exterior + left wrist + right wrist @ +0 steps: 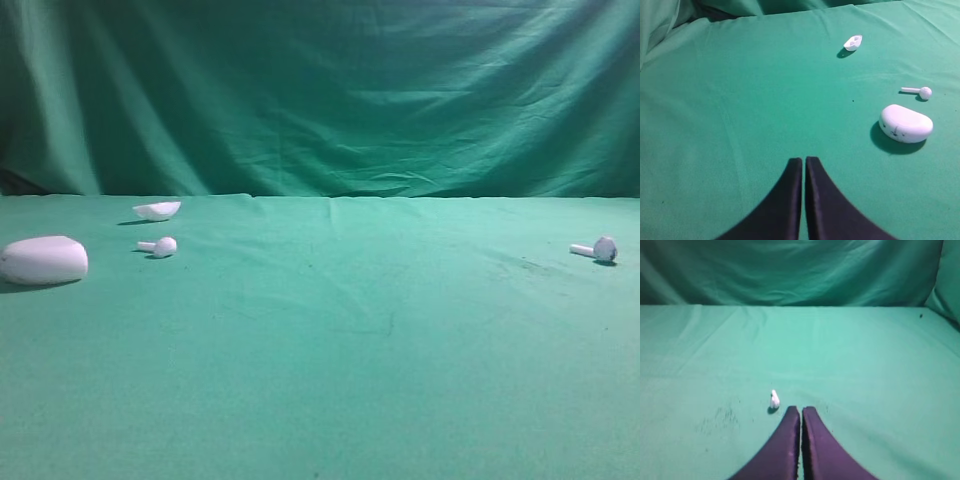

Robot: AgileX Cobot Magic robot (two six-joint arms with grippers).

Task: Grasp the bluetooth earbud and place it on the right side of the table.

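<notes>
**Earbud on the right, both claws closed**

Your right claw (pixel 801 412) and left claw (pixel 804 162) are closed, empty. One bluetooth earbud (pixel 597 249) lies on the table (pixel 330 380) far right. Likely light, hard, slippery: pinch its rounded head.

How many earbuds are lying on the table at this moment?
2. One earbud lies at the left, between the case and the small white shell. The other earbud lies alone at the far right of the table.

backdrop (pixel 320 90): green cloth, draped, creased | light: soft, brighter upper right | dark gap at far left edge
</notes>
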